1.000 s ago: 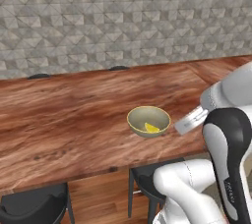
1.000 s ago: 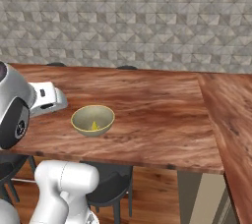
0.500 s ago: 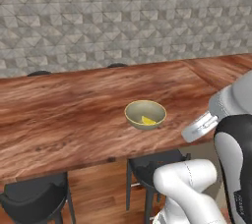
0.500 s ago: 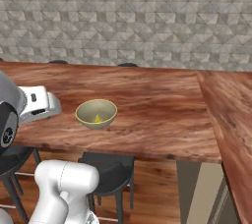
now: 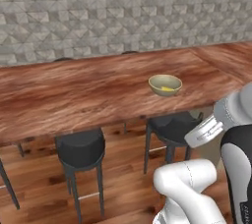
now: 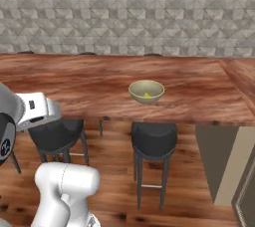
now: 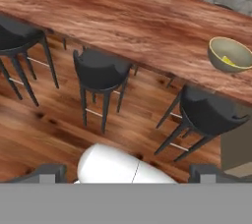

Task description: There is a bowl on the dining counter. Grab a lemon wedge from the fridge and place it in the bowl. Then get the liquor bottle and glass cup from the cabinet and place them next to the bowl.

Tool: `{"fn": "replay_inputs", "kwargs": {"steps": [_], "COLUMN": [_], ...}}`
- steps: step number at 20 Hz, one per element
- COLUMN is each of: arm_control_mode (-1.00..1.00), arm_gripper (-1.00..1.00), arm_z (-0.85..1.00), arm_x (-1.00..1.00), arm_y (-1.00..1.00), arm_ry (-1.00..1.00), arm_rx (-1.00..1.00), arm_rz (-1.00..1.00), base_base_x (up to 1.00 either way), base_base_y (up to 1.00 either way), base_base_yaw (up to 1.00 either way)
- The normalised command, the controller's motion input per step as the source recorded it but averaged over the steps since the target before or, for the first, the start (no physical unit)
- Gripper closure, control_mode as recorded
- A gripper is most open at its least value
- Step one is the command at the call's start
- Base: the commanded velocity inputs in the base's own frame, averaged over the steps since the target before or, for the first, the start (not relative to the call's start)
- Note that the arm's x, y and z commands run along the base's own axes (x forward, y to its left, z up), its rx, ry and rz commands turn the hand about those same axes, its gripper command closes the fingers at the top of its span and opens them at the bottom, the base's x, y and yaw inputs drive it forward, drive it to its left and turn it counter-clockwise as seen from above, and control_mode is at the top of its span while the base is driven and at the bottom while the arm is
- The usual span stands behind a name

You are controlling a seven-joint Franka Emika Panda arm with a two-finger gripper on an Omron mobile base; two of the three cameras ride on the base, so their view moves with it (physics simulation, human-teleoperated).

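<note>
Wooden dining counter (image 5: 88,90), one bowl (image 5: 165,84), one lemon wedge (image 5: 168,89), three stools (image 7: 101,70) in front

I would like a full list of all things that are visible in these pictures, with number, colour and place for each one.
Round olive-green bowl: one, on the reddish-brown wooden dining counter, near its front edge.
Yellow lemon wedge: one, lying inside the bowl.
Reddish-brown wooden dining counter: one, long, running along the wall and turning at the right end.
Round black stools: three, on the floor in front of the counter, and dark seat tops show behind its far edge.
Grey patterned tile wall: one, behind the counter.
Brown wooden plank floor: under the stools.
Robot gripper: one, dark finger tips, open and holding nothing, over the floor.
</note>
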Motion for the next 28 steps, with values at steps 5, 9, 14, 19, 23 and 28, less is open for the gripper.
{"fn": "replay_inputs", "kwargs": {"steps": [5, 9, 14, 19, 23, 28], "arm_control_mode": [1.00, 1.00, 1.00, 1.00, 1.00, 1.00], "arm_gripper": [-1.00, -1.00, -1.00, -1.00, -1.00, -1.00], "arm_z": [0.00, 0.00, 0.00, 0.00, 0.00, 0.00], "arm_x": [0.00, 0.00, 0.00, 0.00, 0.00, 0.00], "arm_y": [0.00, 0.00, 0.00, 0.00, 0.00, 0.00], "arm_ry": [0.00, 0.00, 0.00, 0.00, 0.00, 0.00], "arm_rx": [0.00, 0.00, 0.00, 0.00, 0.00, 0.00], "arm_rz": [0.00, 0.00, 0.00, 0.00, 0.00, 0.00], "base_base_x": [-0.33, -0.07, 0.03, 0.11, 0.29, 0.56], "base_base_y": [1.00, 1.00, 1.00, 1.00, 1.00, 1.00], "base_base_yaw": [-0.22, -0.20, -0.14, -0.09, -0.05, 0.00]}}
